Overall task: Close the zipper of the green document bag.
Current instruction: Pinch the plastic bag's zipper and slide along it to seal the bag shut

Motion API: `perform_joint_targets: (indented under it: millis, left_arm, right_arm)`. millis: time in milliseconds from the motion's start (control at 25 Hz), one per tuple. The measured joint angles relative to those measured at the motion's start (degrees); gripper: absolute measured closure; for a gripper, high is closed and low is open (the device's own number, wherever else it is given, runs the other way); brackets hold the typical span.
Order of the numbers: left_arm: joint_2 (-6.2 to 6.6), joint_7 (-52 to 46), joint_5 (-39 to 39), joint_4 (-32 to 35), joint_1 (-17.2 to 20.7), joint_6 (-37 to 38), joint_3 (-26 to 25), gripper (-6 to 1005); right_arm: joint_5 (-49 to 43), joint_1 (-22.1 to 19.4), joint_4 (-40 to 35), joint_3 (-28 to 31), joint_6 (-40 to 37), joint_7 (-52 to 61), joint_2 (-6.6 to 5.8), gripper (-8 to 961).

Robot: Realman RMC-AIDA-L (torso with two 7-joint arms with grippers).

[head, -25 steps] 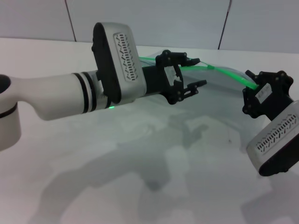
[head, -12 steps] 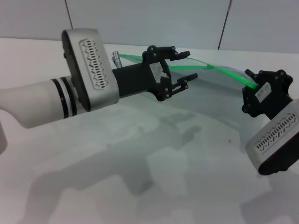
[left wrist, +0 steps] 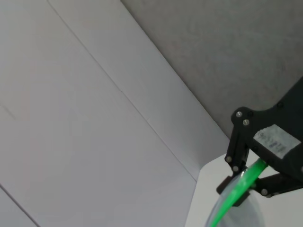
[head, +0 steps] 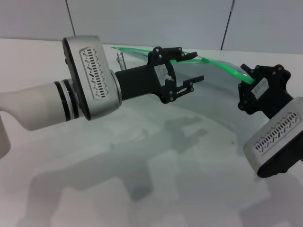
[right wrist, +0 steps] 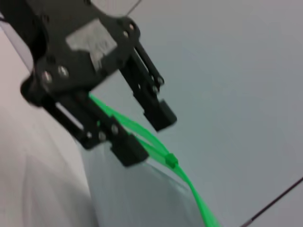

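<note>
The green document bag [head: 218, 91], a translucent pale pouch, hangs lifted above the white table. Its bright green zipper [head: 215, 63] runs along the top edge, from far left to my right gripper [head: 246, 78], which is shut on that edge's right end. My left gripper [head: 199, 66] is open at mid-strip, with the strip by its upper finger. In the right wrist view the left gripper [right wrist: 154, 138] straddles the zipper [right wrist: 189, 189], and the tiny slider [right wrist: 171, 161] sits just past its fingertips. The left wrist view shows the right gripper [left wrist: 248, 182] clamped on the zipper [left wrist: 235, 197].
The white table [head: 165, 179] stretches below both arms. Grey wall panels [head: 156, 21] with dark seams stand behind it. My left forearm and its silver wrist housing [head: 90, 71] span the left half of the head view. The right arm's housing [head: 274, 142] sits at the right edge.
My left arm has moved only a little, with its gripper still open at the strip. The right gripper has risen and shifted left, so the green edge now runs straighter.
</note>
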Motion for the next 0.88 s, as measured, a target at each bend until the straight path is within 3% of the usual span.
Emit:
perform_joint_targets:
  millis: [440, 880]
  left_arm:
    - [0.35, 1.73, -1.38, 0.29, 0.07, -1.75, -1.46, 514]
    - [0.22, 2.80, -1.35, 4.68, -1.52, -4.32, -3.33, 513]
  right_arm:
    - [-0.68, -1.51, -1.27, -1.23, 0.53, -0.49, -0.32, 903]
    - [-2.14, -2.89, -3.54, -1.42, 0.64, -0.54, -0.36, 904]
